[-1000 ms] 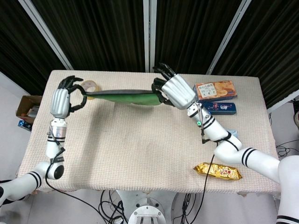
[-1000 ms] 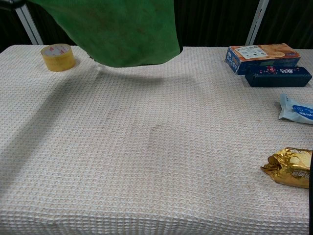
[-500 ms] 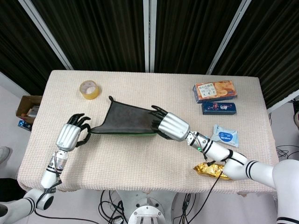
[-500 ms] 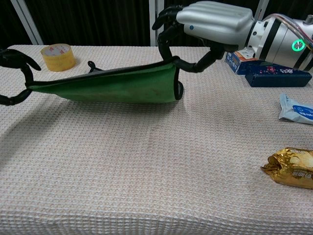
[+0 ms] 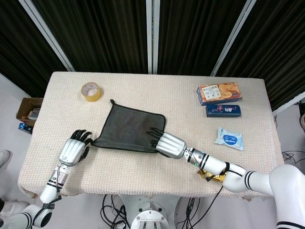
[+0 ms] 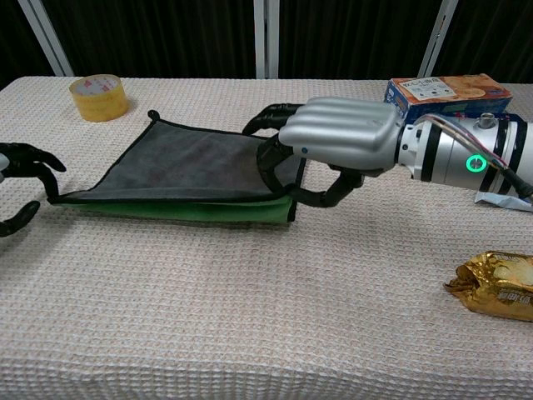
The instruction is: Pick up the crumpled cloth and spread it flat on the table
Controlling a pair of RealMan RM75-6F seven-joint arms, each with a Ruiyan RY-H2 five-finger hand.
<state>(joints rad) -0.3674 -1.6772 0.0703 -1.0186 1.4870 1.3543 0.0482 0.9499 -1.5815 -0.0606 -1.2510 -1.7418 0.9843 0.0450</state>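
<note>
The cloth (image 5: 131,128), dark grey on top and green underneath, lies spread on the table's left-middle. Its far edge is flat. Its near edge (image 6: 183,208) stays slightly raised and taut, so the green underside shows in the chest view. My right hand (image 5: 167,143) (image 6: 337,146) pinches the near right corner between thumb and fingers, just above the table. My left hand (image 5: 74,148) (image 6: 18,179) is low at the near left corner. The corner's tip sits at its thumb, and it appears to hold the corner.
A yellow tape roll (image 5: 90,90) (image 6: 98,96) stands at the far left. An orange biscuit box (image 5: 219,93) (image 6: 445,90), a dark blue box (image 5: 224,110) and a white-blue packet (image 5: 229,138) lie at the right. A gold snack packet (image 6: 495,285) lies near the front right edge.
Both hands have come down and toward the near edge. The cloth, which hung stretched in the air, now lies on the table with only its near edge raised.
</note>
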